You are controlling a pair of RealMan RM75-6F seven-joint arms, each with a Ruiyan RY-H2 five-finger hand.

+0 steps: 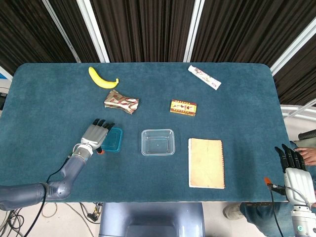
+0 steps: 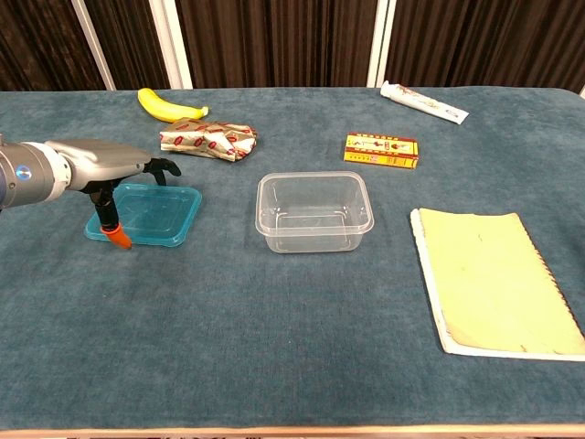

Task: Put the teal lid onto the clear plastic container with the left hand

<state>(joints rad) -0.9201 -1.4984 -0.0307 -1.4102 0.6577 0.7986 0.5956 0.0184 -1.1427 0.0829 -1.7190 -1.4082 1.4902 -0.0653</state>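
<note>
The teal lid [image 1: 114, 140] [image 2: 152, 213] lies left of the clear plastic container [image 1: 158, 131] [image 2: 313, 240], which stands empty near the table's middle. My left hand [image 1: 95, 136] [image 2: 99, 165] grips the lid's left end, with fingers curled over its far edge and the orange-tipped thumb at its near left corner. The lid looks slightly raised on that side. My right hand [image 1: 295, 170] hangs off the table's right front corner with its fingers straight and nothing in it; only the head view shows it.
A yellow notebook [image 1: 206, 163] [image 2: 494, 279] lies right of the container. Behind are a foil snack wrapper [image 1: 121, 102], a banana [image 1: 101, 78], a small red-and-yellow box [image 1: 183, 107] and a white tube [image 1: 204, 77].
</note>
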